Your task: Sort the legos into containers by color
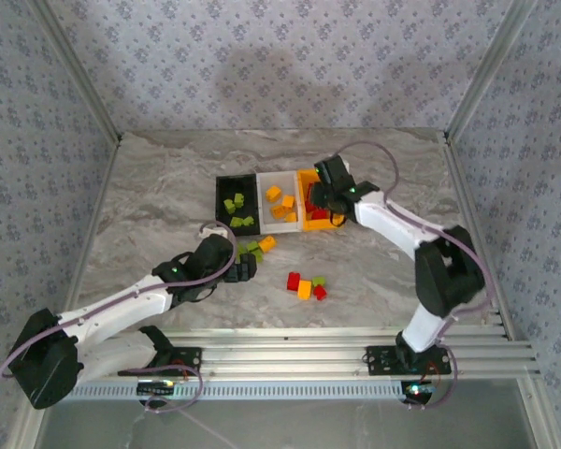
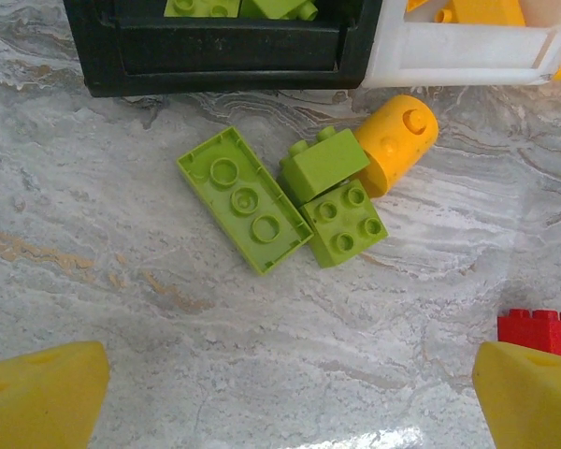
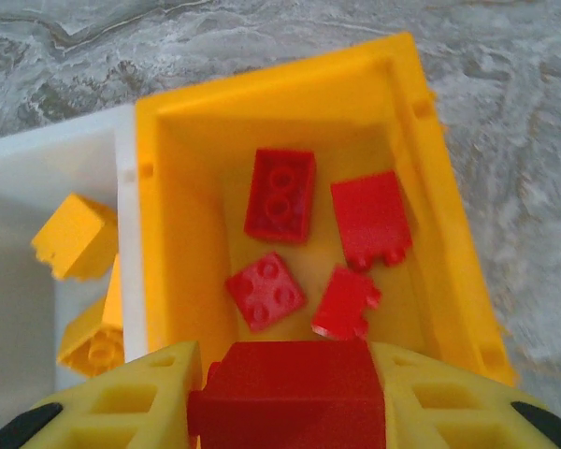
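**Red brick gripped above the orange-yellow bin**

In the top view the left claw (image 1: 243, 269) sits low and left of centre over the marbled counter (image 1: 150, 206). Its fingers are spread wide with nothing between them (its wrist view puts the yellow tips in the two bottom corners). At the centre of that wrist view lie a flat lime green brick (image 2: 245, 199) turned underside up, two smaller lime green bricks (image 2: 346, 222) touching it, and an orange-yellow round piece (image 2: 399, 140) just beside them. A red brick (image 2: 542, 329) peeks in at the right edge.

Along the top of the frame runs the black bin (image 2: 215, 56), holding lime green pieces, and it is joined on its right to the white bin (image 2: 458, 51), which holds orange-yellow ones.

In the top view a loose cluster (image 1: 306, 283) of red, orange-yellow and green lies lower centre. Right of centre, the right claw (image 1: 323, 198) hangs over the orange-yellow bin (image 1: 323, 227). Its wrist view shows it clamped on a held red brick (image 3: 290, 398) at the bottom of the frame, above four red bricks (image 3: 280, 195) lying in that bin
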`<control>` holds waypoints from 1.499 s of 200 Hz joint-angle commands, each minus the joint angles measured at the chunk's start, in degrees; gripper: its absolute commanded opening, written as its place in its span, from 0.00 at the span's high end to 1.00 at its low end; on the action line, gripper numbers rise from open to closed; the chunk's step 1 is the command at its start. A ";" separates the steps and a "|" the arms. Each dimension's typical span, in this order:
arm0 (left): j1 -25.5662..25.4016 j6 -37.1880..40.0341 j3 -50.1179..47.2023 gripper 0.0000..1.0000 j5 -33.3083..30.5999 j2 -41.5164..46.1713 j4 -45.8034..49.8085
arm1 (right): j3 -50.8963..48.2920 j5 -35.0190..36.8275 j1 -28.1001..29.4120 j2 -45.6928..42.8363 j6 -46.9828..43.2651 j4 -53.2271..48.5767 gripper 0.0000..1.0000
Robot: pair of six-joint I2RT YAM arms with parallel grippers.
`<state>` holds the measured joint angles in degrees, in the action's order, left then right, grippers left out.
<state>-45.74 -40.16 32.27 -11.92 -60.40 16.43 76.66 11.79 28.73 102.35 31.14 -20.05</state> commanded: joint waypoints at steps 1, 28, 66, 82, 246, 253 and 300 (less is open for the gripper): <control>0.31 0.35 -0.80 0.00 1.00 0.91 -0.73 | 5.39 -0.07 -1.28 4.01 -2.19 -1.83 0.62; 0.30 0.52 -0.90 0.00 1.62 0.56 -1.10 | 8.68 -1.16 -2.52 7.34 -1.28 -2.69 0.54; 0.27 1.89 -0.23 0.00 3.13 -1.47 -2.25 | 9.43 -2.96 -2.46 6.40 -1.74 -1.52 0.28; 0.14 2.96 0.86 0.00 4.66 -3.21 -3.11 | 7.99 -3.05 -1.81 3.61 -1.76 -1.16 0.27; -13.35 10.24 20.24 0.38 0.09 -34.50 3.07 | -29.35 0.43 1.54 -33.44 3.69 5.12 0.25; -13.13 9.98 19.20 0.38 -0.11 -33.86 3.47 | -29.62 0.40 1.51 -33.98 3.75 5.26 0.25; -12.33 9.86 18.28 0.37 1.73 -31.54 4.33 | -30.34 0.24 1.64 -34.93 3.85 5.72 0.25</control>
<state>-58.54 -30.26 51.33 -9.87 -92.25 15.22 46.94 10.74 30.04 68.25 34.09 -14.70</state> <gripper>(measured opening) 0.614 0.747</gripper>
